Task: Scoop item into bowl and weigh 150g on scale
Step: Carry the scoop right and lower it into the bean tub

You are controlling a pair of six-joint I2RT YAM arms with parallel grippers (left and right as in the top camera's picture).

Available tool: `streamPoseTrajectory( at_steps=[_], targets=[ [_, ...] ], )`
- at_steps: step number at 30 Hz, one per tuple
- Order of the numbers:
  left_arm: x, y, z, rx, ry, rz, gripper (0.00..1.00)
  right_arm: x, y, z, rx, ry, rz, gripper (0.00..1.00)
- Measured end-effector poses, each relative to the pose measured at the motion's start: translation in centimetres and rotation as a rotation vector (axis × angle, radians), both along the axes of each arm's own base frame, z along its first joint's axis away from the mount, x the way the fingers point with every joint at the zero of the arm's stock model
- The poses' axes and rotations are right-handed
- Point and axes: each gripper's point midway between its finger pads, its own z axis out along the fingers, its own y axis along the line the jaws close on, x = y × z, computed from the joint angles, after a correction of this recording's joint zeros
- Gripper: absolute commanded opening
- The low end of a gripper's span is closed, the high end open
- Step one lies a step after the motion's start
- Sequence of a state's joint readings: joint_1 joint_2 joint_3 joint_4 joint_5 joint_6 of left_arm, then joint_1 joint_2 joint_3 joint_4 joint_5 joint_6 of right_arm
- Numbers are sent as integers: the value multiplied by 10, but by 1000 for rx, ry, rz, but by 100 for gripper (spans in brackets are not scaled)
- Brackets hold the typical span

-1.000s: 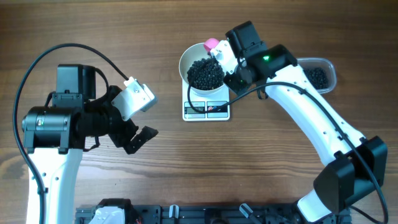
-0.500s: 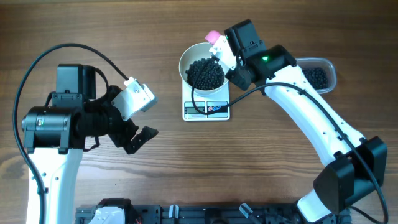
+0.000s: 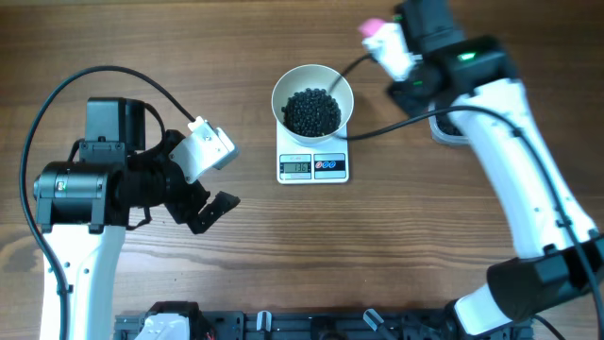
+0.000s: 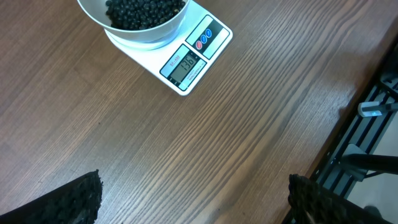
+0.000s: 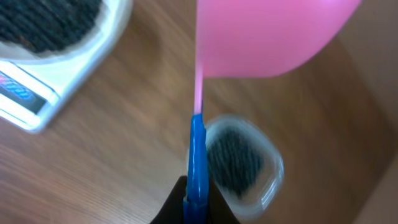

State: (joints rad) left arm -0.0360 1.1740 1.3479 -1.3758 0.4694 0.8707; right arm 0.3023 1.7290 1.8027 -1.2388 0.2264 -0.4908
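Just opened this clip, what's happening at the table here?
The right gripper has its fingers shut on the blue handle of a pink scoop. It holds the scoop in the air, away from the bowl and near the clear tub that has black beads in it. A white bowl sits on the scale with a heap of black beads inside, and the display is lit. The left gripper is open and empty, off to the side.

scale (image 4: 194,51) display (image 4: 183,64) reads 130; other print illegible

Bowl (image 4: 140,35) cut by frame edge; tub (image 5: 272,171) blurred.
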Motion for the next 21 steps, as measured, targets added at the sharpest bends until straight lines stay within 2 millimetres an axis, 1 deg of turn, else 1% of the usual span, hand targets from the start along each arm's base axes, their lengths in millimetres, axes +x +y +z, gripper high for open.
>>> streamPoseTrajectory(
  at_steps=[2,4,6,9,11,13,16,19,21],
  targets=[
    [0,0,0,0,0,0,100,-10,-39,-5,-19,63,-90,4],
    [0,0,0,0,0,0,100,-13,-75,-9,-14,91,-184,4],
    [0,0,0,0,0,0,100,-15,-101,-14,16,106,-256,4],
    [0,0,0,0,0,0,100,-24,-125,-24,62,150,-328,4],
    [0,0,0,0,0,0,100,-35,-136,-38,83,205,-364,4],
    [0,0,0,0,0,0,100,-44,-141,-55,95,260,-385,4],
    [0,0,0,0,0,0,100,-60,-137,-85,108,356,-384,4],
    [0,0,0,0,0,0,100,-71,-134,-107,108,404,-374,4],
    [0,0,0,0,0,0,100,-74,-133,-117,107,418,-375,5]
  ],
)
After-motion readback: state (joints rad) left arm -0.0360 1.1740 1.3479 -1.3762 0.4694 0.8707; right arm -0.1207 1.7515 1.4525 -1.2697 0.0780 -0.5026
